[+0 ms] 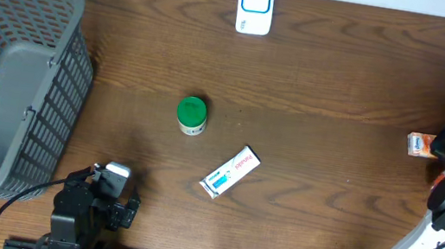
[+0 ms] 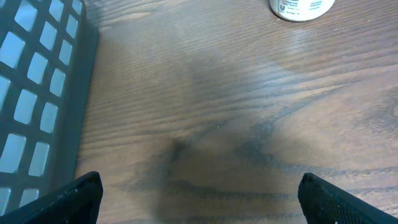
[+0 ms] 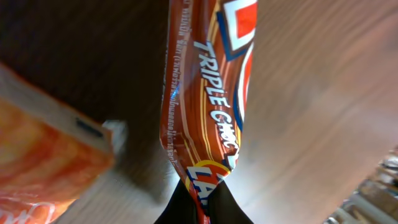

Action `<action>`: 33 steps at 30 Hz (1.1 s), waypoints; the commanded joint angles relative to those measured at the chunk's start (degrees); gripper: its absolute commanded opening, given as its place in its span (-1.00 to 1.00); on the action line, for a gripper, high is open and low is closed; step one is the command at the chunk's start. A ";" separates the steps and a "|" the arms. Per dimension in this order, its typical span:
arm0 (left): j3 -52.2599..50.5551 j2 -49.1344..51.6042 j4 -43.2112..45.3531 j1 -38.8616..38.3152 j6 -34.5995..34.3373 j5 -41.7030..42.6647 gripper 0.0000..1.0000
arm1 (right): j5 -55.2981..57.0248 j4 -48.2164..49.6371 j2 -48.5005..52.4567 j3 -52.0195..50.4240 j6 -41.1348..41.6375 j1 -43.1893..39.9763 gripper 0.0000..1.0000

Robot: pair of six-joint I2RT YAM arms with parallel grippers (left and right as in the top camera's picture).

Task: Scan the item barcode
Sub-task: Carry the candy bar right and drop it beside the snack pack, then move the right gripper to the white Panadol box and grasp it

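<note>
Basket (image 1: 2, 76) is occupying the table's (image 1: 342, 80) left end. Its wall is standing just beside the left tool (image 1: 114, 181) and blocking travel leftward. That tool's jaws are standing wide apart over bare wood, and open table is lying ahead of it up to the jar (image 1: 191, 115). Jar and carton (image 1: 230, 172) are sitting apart near centre, leaving a passable gap between them. Scanner (image 1: 255, 5) is standing at the far edge, with bare wood lying between it and the jar. At right, an orange box (image 1: 418, 145) is lying just beside the right tool (image 1: 443, 160), crowding it. The wrapper (image 3: 205, 112) pinched in that tool is hanging close to the box.
</note>
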 commanded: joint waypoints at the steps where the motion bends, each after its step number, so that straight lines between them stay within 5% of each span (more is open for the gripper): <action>1: -0.83 -0.28 -2.75 0.24 0.09 0.35 0.97 | -5.35 -0.48 -0.22 1.20 1.86 -0.35 -0.28; 3: -0.83 -0.28 -2.75 0.24 0.09 0.35 0.97 | -7.65 -1.79 -0.85 3.23 1.62 -0.15 0.42; 4: -0.83 -0.28 -2.75 0.24 0.09 0.35 0.97 | -10.19 -3.26 -1.90 5.66 0.92 0.24 0.99; 16: -0.83 -0.28 -2.75 0.24 0.09 0.35 0.97 | -29.81 -7.48 -18.34 10.47 0.92 5.53 0.98; 26: -0.83 -0.28 -2.75 0.24 0.09 0.35 0.97 | -37.62 -25.03 -21.73 8.96 26.51 22.84 0.98; 33: -0.83 -0.28 -2.75 0.24 0.09 0.35 0.97 | -41.72 -14.69 -21.73 -1.92 31.91 39.91 0.99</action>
